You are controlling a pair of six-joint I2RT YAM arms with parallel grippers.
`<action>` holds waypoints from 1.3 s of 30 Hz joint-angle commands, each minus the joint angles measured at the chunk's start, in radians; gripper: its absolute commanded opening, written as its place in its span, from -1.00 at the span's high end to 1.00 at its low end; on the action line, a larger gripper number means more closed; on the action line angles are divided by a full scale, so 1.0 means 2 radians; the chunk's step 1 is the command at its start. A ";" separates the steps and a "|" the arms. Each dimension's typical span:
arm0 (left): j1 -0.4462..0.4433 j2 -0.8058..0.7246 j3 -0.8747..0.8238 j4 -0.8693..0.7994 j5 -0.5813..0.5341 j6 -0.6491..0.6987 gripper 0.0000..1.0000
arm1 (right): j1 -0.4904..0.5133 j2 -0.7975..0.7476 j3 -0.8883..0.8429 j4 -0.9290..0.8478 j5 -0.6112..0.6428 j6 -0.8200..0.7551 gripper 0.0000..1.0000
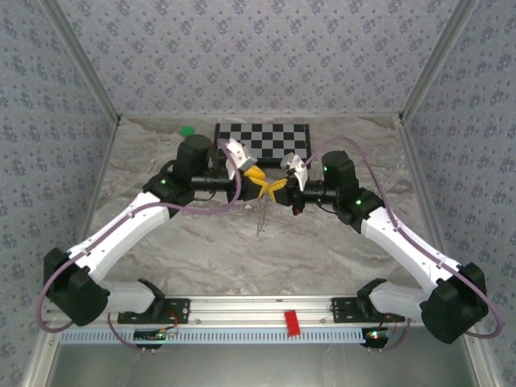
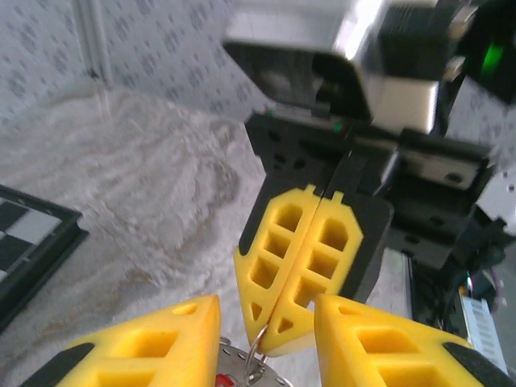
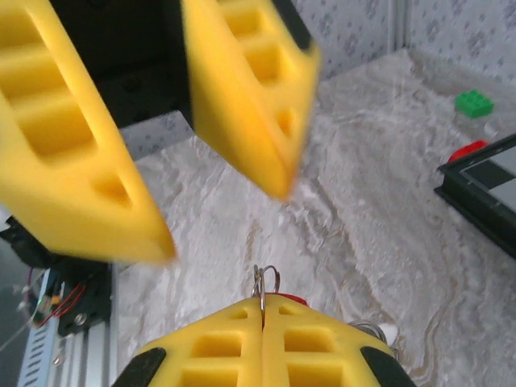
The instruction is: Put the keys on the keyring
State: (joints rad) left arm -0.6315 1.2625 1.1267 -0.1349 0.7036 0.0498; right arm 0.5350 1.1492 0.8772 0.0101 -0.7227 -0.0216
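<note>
The 2 grippers are met above the middle of the table [image 1: 201,258], just near of the chessboard [image 1: 262,139]; the right gripper [image 3: 263,308] is seen clamped shut, its 2 yellow fingers pressed flat together, and a small metal ring, taken to be the keyring [image 3: 259,282], is pinched upright at their tips; the left gripper [image 3: 224,218] is seen with its fingers well parted and nothing gripped, its tips set to either side of the right gripper's tips; a tiny red piece, judged to be the key [image 3: 295,301], is seen just beside the keyring, against the edge of the right fingers, though whether it is threaded on or merely touching cannot be told; in the top view thin pale strands are seen hanging below the 2 grippers towards the table, too fine to be made out; the step in hand is judged to be the threading itself, with the keyring held fast on the right and the left gripper free to take the key; the task cannot yet be called done; the next move is judged to call for the left fingers to be closed on the key alone, and for its hole to be lined up with the keyring's split end; care would be needed that the keyring is not dragged out of the right gripper's pinch.
</note>
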 commanded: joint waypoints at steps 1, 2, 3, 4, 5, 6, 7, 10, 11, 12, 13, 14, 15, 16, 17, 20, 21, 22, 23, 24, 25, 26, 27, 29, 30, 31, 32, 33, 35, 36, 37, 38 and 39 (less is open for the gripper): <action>0.021 -0.035 -0.040 0.143 0.004 -0.095 0.26 | -0.006 -0.025 -0.043 0.196 -0.004 0.068 1.00; 0.026 -0.041 -0.051 0.169 0.005 -0.114 0.25 | -0.006 -0.030 -0.063 0.244 0.001 0.080 1.00; 0.029 -0.045 -0.061 0.186 0.005 -0.130 0.23 | -0.006 -0.032 -0.077 0.282 0.010 0.089 1.00; 0.032 -0.049 -0.072 0.207 0.006 -0.145 0.22 | -0.006 -0.034 -0.091 0.321 0.019 0.097 1.00; 0.034 -0.053 -0.081 0.226 0.007 -0.159 0.21 | -0.006 -0.035 -0.102 0.353 0.027 0.105 1.00; 0.036 -0.054 -0.087 0.238 0.009 -0.168 0.21 | -0.006 -0.034 -0.109 0.381 0.032 0.109 1.00; 0.037 -0.055 -0.091 0.247 0.010 -0.174 0.20 | -0.006 -0.033 -0.115 0.407 0.037 0.115 1.00; 0.037 -0.049 -0.092 0.255 0.016 -0.186 0.21 | -0.005 -0.025 -0.121 0.451 0.039 0.130 1.00; 0.037 -0.045 -0.091 0.256 0.022 -0.187 0.21 | -0.005 -0.023 -0.119 0.458 0.037 0.136 1.00; 0.037 -0.042 -0.091 0.255 0.025 -0.185 0.20 | -0.006 -0.021 -0.118 0.461 0.034 0.140 1.00; 0.037 -0.040 -0.090 0.255 0.025 -0.185 0.20 | -0.006 -0.020 -0.114 0.461 0.030 0.147 1.00; 0.037 -0.038 -0.091 0.255 0.027 -0.182 0.20 | -0.006 -0.018 -0.110 0.460 0.025 0.154 1.00; 0.037 -0.036 -0.091 0.257 0.028 -0.182 0.20 | -0.007 -0.018 -0.108 0.460 0.021 0.159 1.00; 0.037 -0.033 -0.092 0.260 0.031 -0.183 0.20 | -0.007 -0.016 -0.105 0.459 0.018 0.164 1.00; 0.037 -0.032 -0.093 0.265 0.037 -0.185 0.20 | -0.007 -0.016 -0.104 0.458 0.015 0.166 1.00; 0.034 -0.027 -0.095 0.278 0.053 -0.191 0.20 | -0.007 -0.015 -0.098 0.448 0.010 0.168 1.00; 0.033 -0.026 -0.094 0.277 0.054 -0.189 0.20 | -0.007 -0.015 -0.097 0.447 0.010 0.168 1.00; 0.030 -0.025 -0.092 0.276 0.054 -0.186 0.20 | -0.007 -0.015 -0.097 0.446 0.010 0.168 1.00; 0.027 -0.024 -0.091 0.272 0.055 -0.182 0.20 | -0.007 -0.015 -0.097 0.446 0.009 0.169 1.00; 0.024 -0.022 -0.091 0.271 0.055 -0.180 0.20 | -0.007 -0.014 -0.097 0.446 0.008 0.170 1.00; 0.021 -0.021 -0.089 0.269 0.055 -0.176 0.20 | -0.007 -0.013 -0.097 0.447 0.006 0.171 1.00; 0.018 -0.019 -0.088 0.263 0.055 -0.172 0.20 | -0.007 -0.012 -0.097 0.448 0.005 0.173 1.00; 0.016 -0.017 -0.086 0.258 0.055 -0.168 0.20 | -0.007 -0.012 -0.097 0.448 0.004 0.175 1.00; 0.012 -0.014 -0.082 0.252 0.055 -0.162 0.20 | -0.007 -0.012 -0.097 0.449 0.004 0.176 1.00; 0.010 -0.013 -0.080 0.250 0.055 -0.158 0.20 | -0.007 -0.012 -0.097 0.450 0.003 0.177 1.00; 0.008 -0.011 -0.079 0.244 0.054 -0.153 0.21 | -0.007 -0.011 -0.097 0.451 0.001 0.179 1.00; 0.006 -0.009 -0.076 0.236 0.054 -0.147 0.21 | -0.007 -0.011 -0.097 0.452 0.001 0.180 1.00; 0.004 -0.008 -0.075 0.231 0.053 -0.144 0.22 | -0.007 -0.011 -0.097 0.453 0.001 0.181 1.00; 0.002 -0.005 -0.075 0.227 0.055 -0.140 0.31 | -0.008 -0.012 -0.097 0.455 0.002 0.184 1.00; 0.002 -0.005 -0.075 0.226 0.055 -0.138 0.39 | -0.008 -0.012 -0.098 0.459 0.003 0.185 1.00; 0.001 -0.004 -0.076 0.224 0.056 -0.136 0.43 | -0.009 -0.012 -0.099 0.461 0.003 0.187 1.00; 0.000 -0.004 -0.076 0.221 0.056 -0.133 0.53 | -0.008 -0.012 -0.100 0.463 0.004 0.188 1.00; 0.000 -0.005 -0.077 0.220 0.057 -0.132 0.67 | -0.009 -0.012 -0.100 0.464 0.005 0.189 1.00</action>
State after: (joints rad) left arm -0.6247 1.2533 0.9333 0.3103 0.7940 -0.2497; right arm 0.5228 1.1286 0.6441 0.8719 -0.7044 0.3340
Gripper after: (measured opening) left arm 0.204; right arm 0.038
